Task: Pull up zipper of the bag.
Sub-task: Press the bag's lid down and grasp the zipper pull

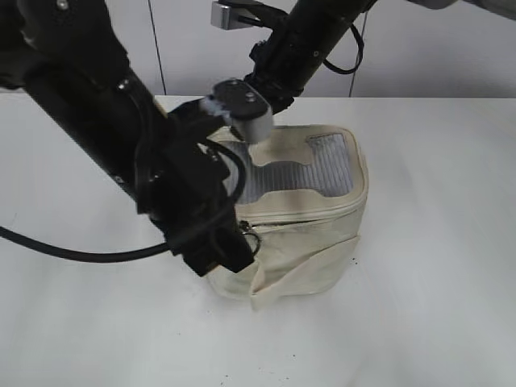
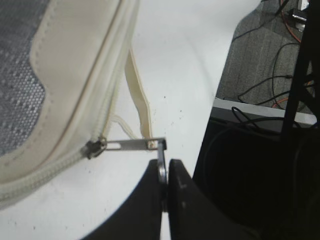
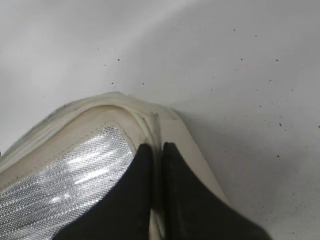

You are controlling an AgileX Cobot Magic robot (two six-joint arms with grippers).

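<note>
The cream boxy bag [image 1: 310, 242] stands on the white table, its lid showing grey ribbed panels [image 1: 326, 165]. The cream zipper track [image 1: 306, 216] runs round the lid edge. In the left wrist view a silver slider [image 2: 95, 147] sits on the track [image 2: 45, 172], its metal pull [image 2: 135, 144] stretched out to a ring. My left gripper [image 2: 164, 167] is shut on that ring [image 2: 161, 160] at the bag's front left corner [image 1: 242, 238]. My right gripper [image 3: 156, 150] is shut on the lid's rim [image 3: 150, 120] at the bag's back left. The loose strap [image 2: 139, 97] hangs by the bag.
The white table [image 1: 435, 322] spreads around the bag. In the left wrist view the table edge [image 2: 225, 70] drops off to a grey floor with cables [image 2: 265, 80]. A white wall stands behind the table.
</note>
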